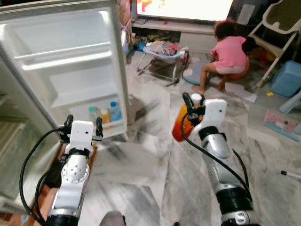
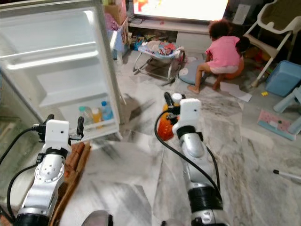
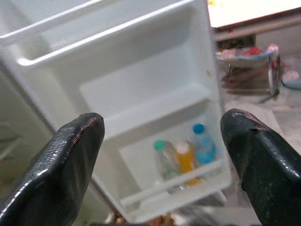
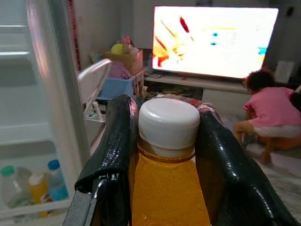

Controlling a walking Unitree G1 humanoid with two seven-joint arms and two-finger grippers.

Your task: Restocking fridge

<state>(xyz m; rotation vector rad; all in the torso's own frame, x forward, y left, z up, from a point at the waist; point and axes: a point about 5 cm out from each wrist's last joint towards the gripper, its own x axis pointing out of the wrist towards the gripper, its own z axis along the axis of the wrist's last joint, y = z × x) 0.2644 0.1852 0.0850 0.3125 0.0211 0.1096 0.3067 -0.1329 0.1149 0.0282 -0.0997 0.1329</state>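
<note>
White plastic lines the inside of the open fridge door (image 1: 70,70), which stands at the robot's left with three small bottles (image 1: 104,114) upright in its lowest door shelf (image 1: 113,128): a green-capped clear one, an orange one and a blue-capped one, side by side. In the left eye view the left gripper (image 1: 83,128) is raised in front of that shelf with its two black fingers spread apart and nothing between them, while the right gripper (image 1: 191,104) is held up over the marble floor (image 1: 150,165), well to the right of the door, clamped at the neck of an orange drink bottle (image 1: 179,123) with a white cap. Farther back a person in a pink top (image 1: 229,52) crouches on the floor near a baby bouncer (image 1: 162,54) and a bright television screen (image 1: 183,9). The right eye view shows the same layout, with the left gripper's wrist beside a brown bundle (image 2: 75,160) on the floor by the fridge. In the left wrist view the two finger pads (image 3: 70,155) stand wide apart, framing the lowest door shelf and its three bottles beyond them. In the right wrist view both fingers (image 4: 115,141) press against the bottle's neck just under the white cap (image 4: 169,123), the orange liquid filling the body below, with the fridge door at one side.
</note>
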